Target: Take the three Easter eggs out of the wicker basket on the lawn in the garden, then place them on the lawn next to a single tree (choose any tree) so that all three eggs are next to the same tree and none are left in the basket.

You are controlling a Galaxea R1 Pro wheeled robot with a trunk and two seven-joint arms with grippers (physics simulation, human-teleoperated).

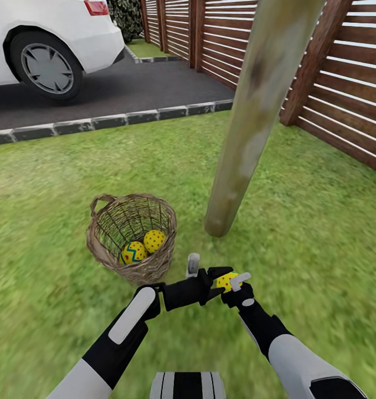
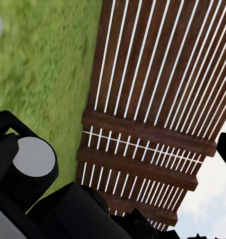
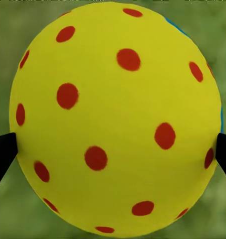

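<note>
No readable writing or brand anywhere, not even on the white car (image 1: pixel 44 39) parked on the asphalt. Reaching forward low over the lawn (image 1: pixel 320 221) with the right hand (image 1: pixel 230 281), gripping one yellow egg (image 1: pixel 226 281) with red dots between both fingers, close to the foot of the tree (image 1: pixel 248 127). Crossing in front with the left hand (image 1: pixel 193 266), black fingers reaching to the held egg; opening state not possible to tell. Lying in the wicker basket (image 1: pixel 107 252), just left of the trunk: two more eggs (image 1: pixel 144 245), touching each other. Standing behind: a brown slat fence (image 1: pixel 343 83).
</note>
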